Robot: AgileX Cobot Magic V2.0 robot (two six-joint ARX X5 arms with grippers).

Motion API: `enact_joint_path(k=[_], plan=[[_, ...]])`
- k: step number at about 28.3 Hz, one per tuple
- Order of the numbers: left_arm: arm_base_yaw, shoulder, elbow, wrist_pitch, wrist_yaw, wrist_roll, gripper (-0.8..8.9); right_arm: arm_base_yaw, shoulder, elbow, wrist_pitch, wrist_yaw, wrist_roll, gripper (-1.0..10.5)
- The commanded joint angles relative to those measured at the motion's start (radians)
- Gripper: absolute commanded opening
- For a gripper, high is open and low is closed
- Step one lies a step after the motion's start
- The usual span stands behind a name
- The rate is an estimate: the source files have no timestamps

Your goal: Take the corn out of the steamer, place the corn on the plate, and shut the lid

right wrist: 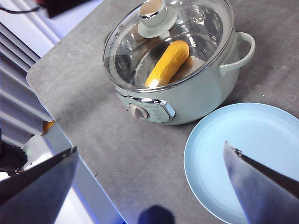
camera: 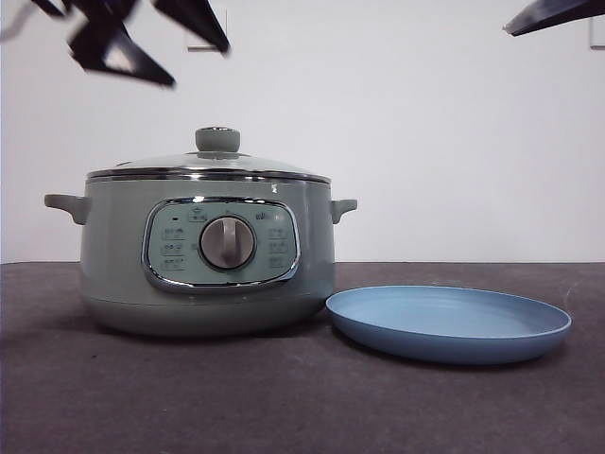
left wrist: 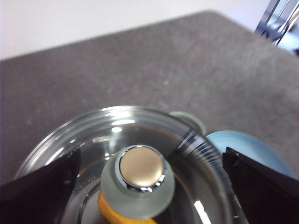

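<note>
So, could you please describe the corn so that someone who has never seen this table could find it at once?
Start at the big sage-green steamer beside the light-blue plate. Look down through its closed glass lid, under the green knob. The corn lies inside on the pot's floor: a short smooth yellow-orange cob, the only warm-coloured thing there.

- the steamer [camera: 208, 255] stands on the dark counter [camera: 284, 397], left of centre, its chrome-framed panel and central dial [camera: 227, 243] facing forward.
- the lid [camera: 213, 165] sits on the steamer, green knob [camera: 217, 139] upright on top.
- the plate [camera: 449, 323] lies flat just right of the steamer, bare inside.
- the left gripper [camera: 142, 33] hangs blurred, dark and spread apart, above the steamer at the top left.
- a black tip [camera: 553, 14] shows at the top right corner.
</note>
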Motion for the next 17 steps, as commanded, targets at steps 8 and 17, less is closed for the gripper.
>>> enact_joint_path(k=[8,17], plan=[[-0.068,0.125,0.0,0.048,-0.178,0.075,6.24,0.003,0.003,0.003,0.005,0.0,-0.003,5.4],[-0.085,0.139,0.0,0.03,-0.222,0.074,2.52,0.003,0.003,0.003,0.005,0.0,-0.004,5.4]])
